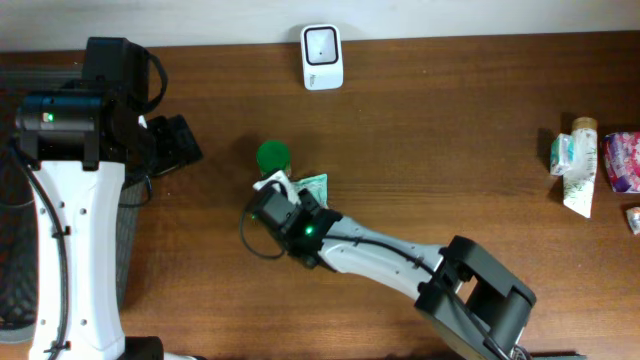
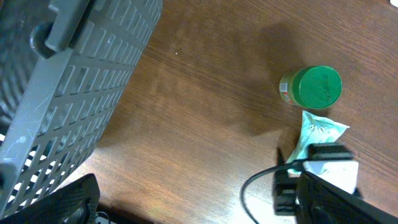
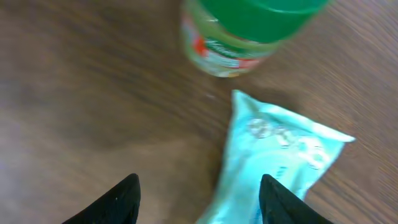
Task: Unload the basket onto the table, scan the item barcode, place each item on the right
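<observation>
The right pincer [image 3: 199, 190] hangs low over the middle of the desk [image 1: 450, 150], its 2 fingers spread apart with nothing clamped between them. The teal packet [image 3: 280, 143], which I take to be the item to scan, lies flat on the wood with its near end reaching in between the fingers, closer to the one on the right side of the wrist view. Just beyond its far corner stands a green-lidded jar [image 3: 242, 37], near the packet but seemingly not touching it.

The packet looks light, thin and soft, a crinkly film pouch that should flex and may slide on the smooth wood when pushed. Lying flat, it offers little to grip, so a pinch across its narrow width, or on a sealed end, seems the safest hold. A firm grip is probably needed, as the film looks slippery. No barcode shows on the upper face.

The white scanner [image 1: 322, 56] sits at the far edge, well apart. The left pincer [image 1: 175, 145] stands wide and empty beside the grey basket [image 2: 74, 93].
</observation>
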Controlling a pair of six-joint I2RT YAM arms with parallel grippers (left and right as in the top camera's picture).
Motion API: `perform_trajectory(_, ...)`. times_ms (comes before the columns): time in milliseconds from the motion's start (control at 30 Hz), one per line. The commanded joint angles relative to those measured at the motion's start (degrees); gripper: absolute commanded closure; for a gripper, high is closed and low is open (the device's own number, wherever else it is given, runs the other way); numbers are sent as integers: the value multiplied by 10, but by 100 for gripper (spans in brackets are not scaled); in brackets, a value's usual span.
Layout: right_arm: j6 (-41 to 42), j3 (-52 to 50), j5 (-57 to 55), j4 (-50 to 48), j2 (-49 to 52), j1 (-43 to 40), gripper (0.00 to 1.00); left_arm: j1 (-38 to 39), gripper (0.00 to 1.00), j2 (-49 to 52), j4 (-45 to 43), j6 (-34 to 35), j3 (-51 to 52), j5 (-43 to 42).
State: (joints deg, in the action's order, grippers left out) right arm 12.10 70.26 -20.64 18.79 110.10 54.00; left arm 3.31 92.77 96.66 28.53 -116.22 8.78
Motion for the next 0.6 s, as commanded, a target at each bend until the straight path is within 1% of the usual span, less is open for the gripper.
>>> perform_trajectory(0,-14,1,-56,-2,5,9,44,-2,1,-9,1,7,-6,0)
perform_trajectory(133,-14,1,-87,-16,51,-12,43,-2,1,-9,0,7,-6,0)
perform_trajectory(233,-14,1,-86,-26,73,-23,44,-2,1,-9,1,7,-6,0)
perform_trajectory(267,-14,1,-86,-26,73,-24,49,-2,1,-9,0,7,-6,0)
perform_trajectory(367,-14,2,-96,-16,73,-24,81,-2,1,-9,0,7,-6,0)
perform_trajectory(433,-7,24,-95,22,66,-24,96,-2,1,-9,1,7,-6,0)
perform_trajectory(567,-2,71,-9,91,39,-41,96,-2,1,-9,0,7,-6,0)
